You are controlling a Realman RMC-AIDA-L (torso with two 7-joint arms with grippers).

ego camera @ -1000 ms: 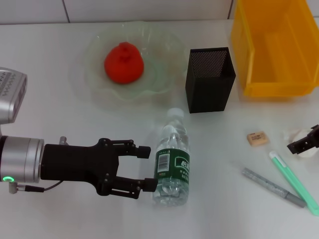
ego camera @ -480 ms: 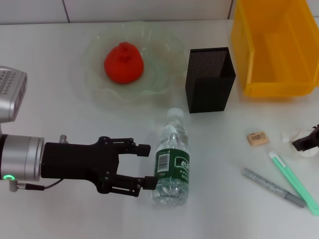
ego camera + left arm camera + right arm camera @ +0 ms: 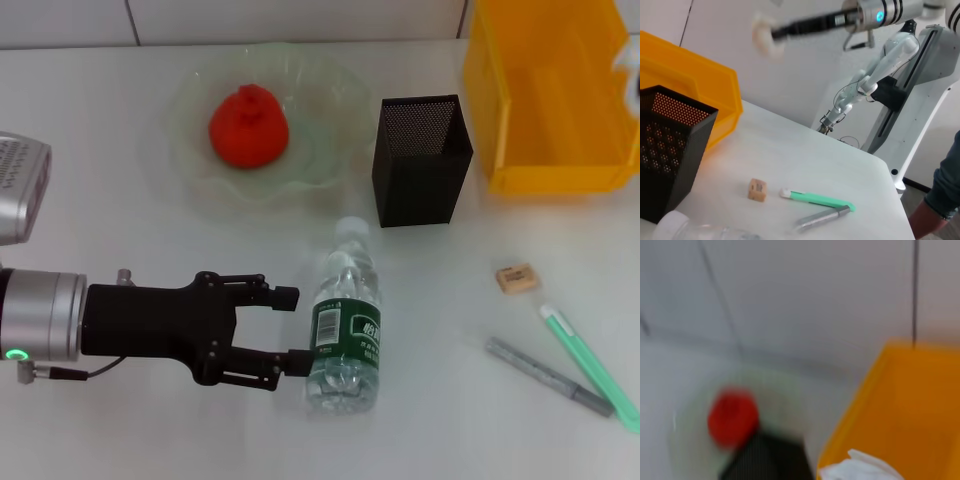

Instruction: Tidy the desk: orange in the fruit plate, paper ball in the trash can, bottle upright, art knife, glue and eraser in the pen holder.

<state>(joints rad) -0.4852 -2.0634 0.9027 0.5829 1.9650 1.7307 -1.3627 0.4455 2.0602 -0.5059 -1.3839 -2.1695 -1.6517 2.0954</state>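
Since the left gripper [image 3: 293, 328] lies with its fingers apart, both still just left of the bottle, the step in hand for that arm looks like taking hold of the bottle [image 3: 345, 330]. To do that well, I judge it should slide further on until the pads sit over the labelled body rather than the rounded base, then close squarely so the smooth plastic cannot roll out, and tip the bottle up about its base. The bottle lies on its side in front of the holder [image 3: 420, 165], a little to its left. Its long axis runs nearly straight away from the robot, and the cap points toward the holder's near-left corner. Left of the holder, the orange [image 3: 248, 126] already sits in the plate [image 3: 190, 150]. In front of the holder and to its right lie the eraser [image 3: 516, 278], then what I take for the glue [image 3: 548, 376] and the knife [image 3: 590, 365], side by side and slanting. Right of the holder stands the bin [image 3: 550, 180]. Above that side, the left wrist view shows the right gripper [image 3: 771, 36] clamped on the ball [image 3: 762, 39] in mid-air. It should let go only once it is well over the bin's mouth.
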